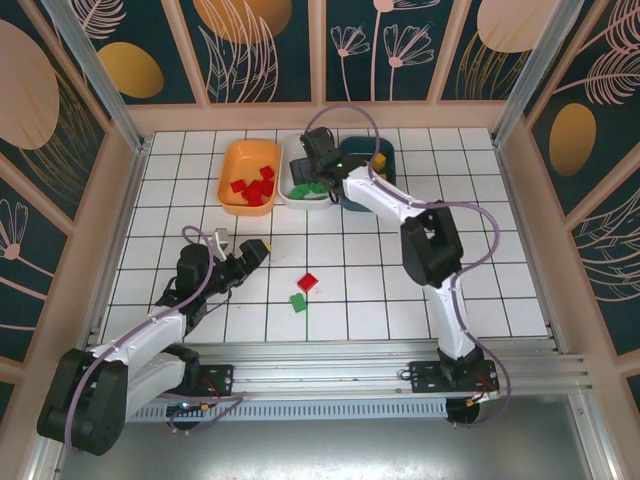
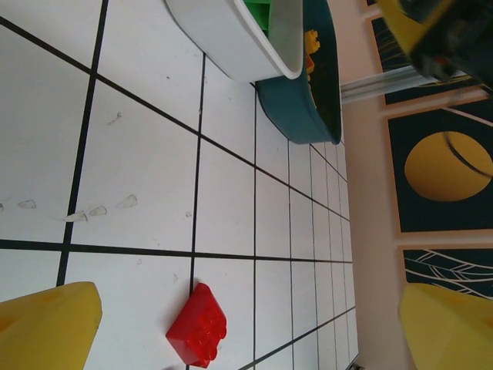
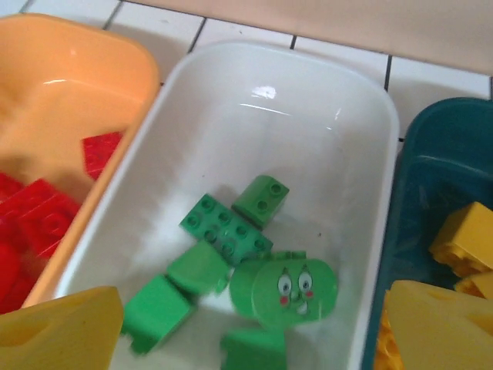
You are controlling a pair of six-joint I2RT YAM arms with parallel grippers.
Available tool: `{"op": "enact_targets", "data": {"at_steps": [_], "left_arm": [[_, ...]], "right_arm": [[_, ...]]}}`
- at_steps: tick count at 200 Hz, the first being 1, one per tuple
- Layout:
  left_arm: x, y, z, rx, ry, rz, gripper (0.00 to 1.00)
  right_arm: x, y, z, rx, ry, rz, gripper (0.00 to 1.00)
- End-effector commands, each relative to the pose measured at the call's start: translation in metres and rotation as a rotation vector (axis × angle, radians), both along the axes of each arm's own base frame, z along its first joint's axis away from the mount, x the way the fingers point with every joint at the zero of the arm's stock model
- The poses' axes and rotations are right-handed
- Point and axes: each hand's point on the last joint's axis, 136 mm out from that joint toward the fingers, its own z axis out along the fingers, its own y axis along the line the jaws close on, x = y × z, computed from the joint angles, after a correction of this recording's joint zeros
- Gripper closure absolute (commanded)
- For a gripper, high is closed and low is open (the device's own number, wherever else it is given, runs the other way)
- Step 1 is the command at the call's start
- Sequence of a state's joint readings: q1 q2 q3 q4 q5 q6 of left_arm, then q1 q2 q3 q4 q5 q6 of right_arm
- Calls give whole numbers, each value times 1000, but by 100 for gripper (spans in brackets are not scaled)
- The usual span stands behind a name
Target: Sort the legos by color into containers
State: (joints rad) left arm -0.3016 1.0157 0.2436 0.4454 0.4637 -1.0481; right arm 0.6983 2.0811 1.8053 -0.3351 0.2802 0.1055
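White tiles are covering the bench (image 1: pixel 400 290), and three bins are sitting in a row along its far edge, side against side. The orange bin (image 1: pixel 238 158) is lying to the left, the white bin (image 3: pixel 308 139) in the middle and the teal bin (image 3: pixel 443 146) to the right.

You are holding your right claw (image 3: pixel 254 297) over the white bin with its jaws spread wide and gripping nothing. Its yellow fingers (image 3: pixel 62 331) are framing the bin's floor. Green bricks (image 3: pixel 223 227) are lying in a loose heap toward the near end of that bin, and among them a rounded green piece (image 3: pixel 294 289) is showing a printed face. Red bricks (image 3: pixel 35 212) are piling up in the orange bin. Yellow bricks (image 3: pixel 466 235) are resting in the teal bin.

Two legos are lying out on the tiles, near the middle of the bench and closer to its near edge. The loose red brick (image 1: pixel 308 282) is sitting just beyond the loose green brick (image 1: pixel 298 301), the two just beside each other.

You are hovering your left claw (image 1: pixel 243 250) low over the tiles to the left of that pair, pointing toward them. Its jaws are standing wide apart and carrying nothing. From its wrist camera the loose red brick is showing on the tiles between the two yellow fingers, apart from both.
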Motion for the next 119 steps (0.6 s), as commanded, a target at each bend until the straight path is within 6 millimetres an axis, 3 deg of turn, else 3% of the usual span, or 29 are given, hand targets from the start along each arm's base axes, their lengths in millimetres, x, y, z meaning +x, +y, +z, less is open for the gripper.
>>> {"op": "enact_targets", "data": {"at_steps": [1,13,38,60,84,119], "left_arm": [[6,0,12,10,-47,7,1],[7,8,5,44,-22,57,1],[8,48,-21,163,75,272,2],[2,69,-33,179,112,389,2],[-4,74,-40,144,116,425,1],[-5,72,-42,144,132,412,1]], "right_arm": [[-62,14,31,9,-54,63,14],[-101,14,8,-27,-1,75,16],[-181,4,-45,-35,170,54,21],[-239,-3,-75,-47,272,19,22],[-283,2,-100,0,385,23,21],[-315,19,-132,-29,474,105,23]]}}
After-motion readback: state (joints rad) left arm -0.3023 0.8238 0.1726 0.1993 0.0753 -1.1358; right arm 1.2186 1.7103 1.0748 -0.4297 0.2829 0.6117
